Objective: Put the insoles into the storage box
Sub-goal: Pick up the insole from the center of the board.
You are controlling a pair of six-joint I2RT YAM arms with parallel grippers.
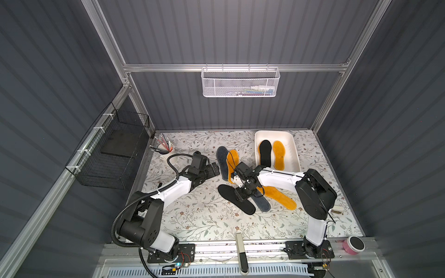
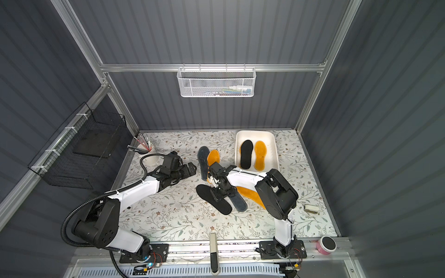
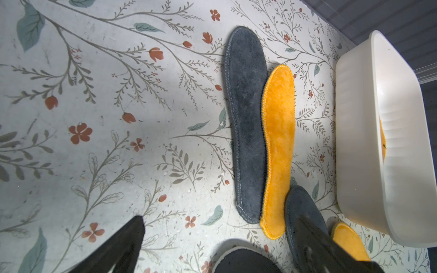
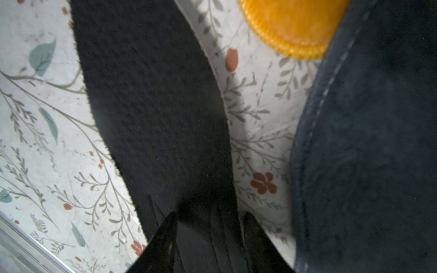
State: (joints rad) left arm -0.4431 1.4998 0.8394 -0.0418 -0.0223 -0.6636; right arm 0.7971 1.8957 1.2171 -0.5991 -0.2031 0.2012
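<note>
The white storage box (image 1: 295, 149) at the back right holds a black insole (image 1: 265, 152) and an orange insole (image 1: 279, 155). On the table lie a grey insole (image 3: 248, 123) beside an orange one (image 3: 279, 146). Nearer the front lie a black insole (image 1: 227, 192), a grey one (image 1: 262, 204) and an orange one (image 1: 281, 198). My right gripper (image 4: 210, 214) is down on the black insole (image 4: 153, 94); its fingers stand apart with the insole's narrow middle between them, and a grip does not show. My left gripper (image 3: 220, 219) is open over bare table, left of the grey insole.
A pen cup (image 1: 166, 151) stands at the back left. A black wire basket (image 1: 113, 154) hangs on the left wall and a white mesh basket (image 1: 240, 81) on the back rail. A small white object (image 1: 337, 209) and a pink roll (image 1: 353, 244) sit at the right front.
</note>
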